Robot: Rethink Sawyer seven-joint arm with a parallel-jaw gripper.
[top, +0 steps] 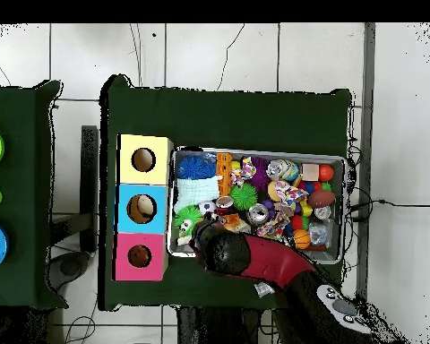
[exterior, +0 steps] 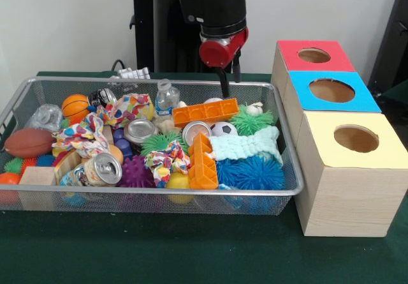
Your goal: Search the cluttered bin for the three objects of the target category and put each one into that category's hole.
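Observation:
The wire mesh bin (exterior: pixel 159 81) is full of mixed toys; it also shows in the overhead view (top: pixel 337 159). A rounded yellow toy (exterior: pixel 178 180) lies near the bin's front wall, half under a patterned cloth and beside an upright orange block (exterior: pixel 203 163). I cannot tell what animal it is. A yellow-orange rounded thing (top: pixel 277 190) shows mid-bin in the overhead view. No duckling beak shows. My gripper (exterior: pixel 230 74) hangs open and empty above the bin's far rim, just behind a flat orange block (exterior: pixel 205 112). In the overhead view the arm (top: pixel 254 260) covers it.
Three wooden boxes with round holes stand beside the bin: red-topped (exterior: pixel 313 55), blue-topped (exterior: pixel 331 90), yellow-topped (exterior: pixel 356 138). The bin also holds spiky balls (exterior: pixel 252 172), cans (exterior: pixel 102 169), a small football (exterior: pixel 29 142), a basketball (exterior: pixel 75 105), a bottle (exterior: pixel 167 96) and cloths.

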